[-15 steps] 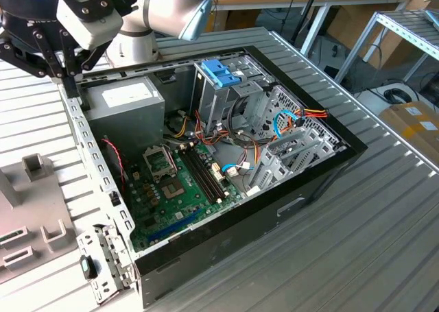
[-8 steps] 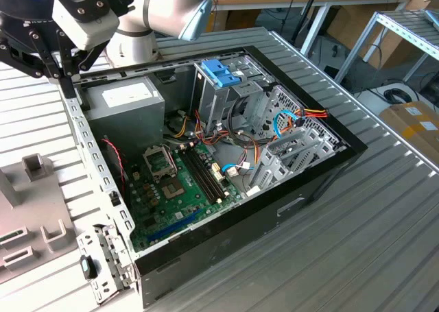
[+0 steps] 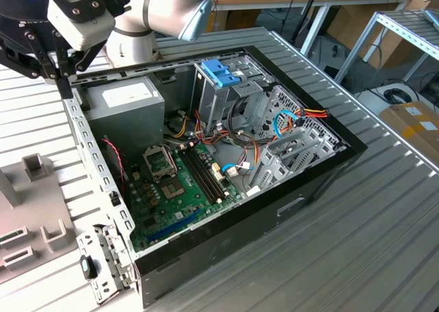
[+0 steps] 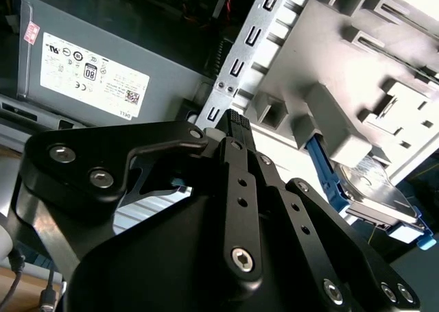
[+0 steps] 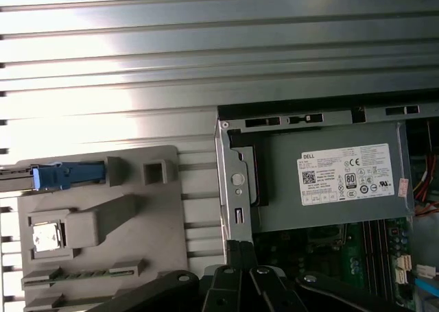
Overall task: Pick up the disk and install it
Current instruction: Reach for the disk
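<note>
The disk (image 4: 376, 197), silver metal with a blue carrier frame, stands on edge in a slot of a grey plastic fixture (image 4: 329, 86). In the first wrist view its blue frame end (image 5: 68, 175) shows at the far side of that fixture (image 5: 103, 219). My gripper (image 4: 233, 121) is shut with nothing in it. It hangs over the rear wall of the open computer case (image 3: 75, 120), beside the grey power supply (image 3: 127, 103), well apart from the disk. The black fingers (image 5: 240, 252) meet above the case edge in the first wrist view.
The open case holds a green motherboard (image 3: 178, 182), loose cables and a metal drive cage with a blue handle (image 3: 221, 72). The grey fixture (image 3: 34, 209) lies at the exterior view's left of the case on the ribbed metal table (image 3: 343, 243).
</note>
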Robot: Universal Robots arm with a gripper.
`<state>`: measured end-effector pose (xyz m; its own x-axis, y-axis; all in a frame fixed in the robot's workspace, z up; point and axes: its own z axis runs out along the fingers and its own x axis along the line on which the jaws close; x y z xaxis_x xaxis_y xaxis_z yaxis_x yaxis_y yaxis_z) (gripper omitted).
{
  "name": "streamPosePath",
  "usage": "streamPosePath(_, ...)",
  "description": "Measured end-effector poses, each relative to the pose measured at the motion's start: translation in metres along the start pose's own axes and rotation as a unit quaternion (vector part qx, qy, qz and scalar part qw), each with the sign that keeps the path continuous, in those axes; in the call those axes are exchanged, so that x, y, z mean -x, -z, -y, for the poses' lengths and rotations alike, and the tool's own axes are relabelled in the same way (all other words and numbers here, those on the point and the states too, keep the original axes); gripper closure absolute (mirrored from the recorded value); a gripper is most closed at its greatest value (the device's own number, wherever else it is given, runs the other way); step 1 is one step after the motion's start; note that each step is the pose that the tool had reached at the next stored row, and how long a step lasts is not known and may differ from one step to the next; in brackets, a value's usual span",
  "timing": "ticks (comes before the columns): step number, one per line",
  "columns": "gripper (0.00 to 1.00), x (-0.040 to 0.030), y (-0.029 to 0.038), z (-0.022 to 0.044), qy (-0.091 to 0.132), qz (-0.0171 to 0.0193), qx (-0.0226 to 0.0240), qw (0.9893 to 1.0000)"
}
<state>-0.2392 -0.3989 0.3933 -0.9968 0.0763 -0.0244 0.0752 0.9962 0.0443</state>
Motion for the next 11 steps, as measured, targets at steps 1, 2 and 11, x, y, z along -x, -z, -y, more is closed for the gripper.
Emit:
streamPosePath(1,0.89,-0.0005,0.0000,0.0000,0.000,0.0000,0.0000,1.0000)
streamPosePath(2,0.89,-0.0009,0.0000,0.0001,0.000,0.0000,0.0000,1.0000)
streamPosePath(11,0.89,-0.0049,0.0001,0.0004,0.000,0.0000,0.0000,1.0000)
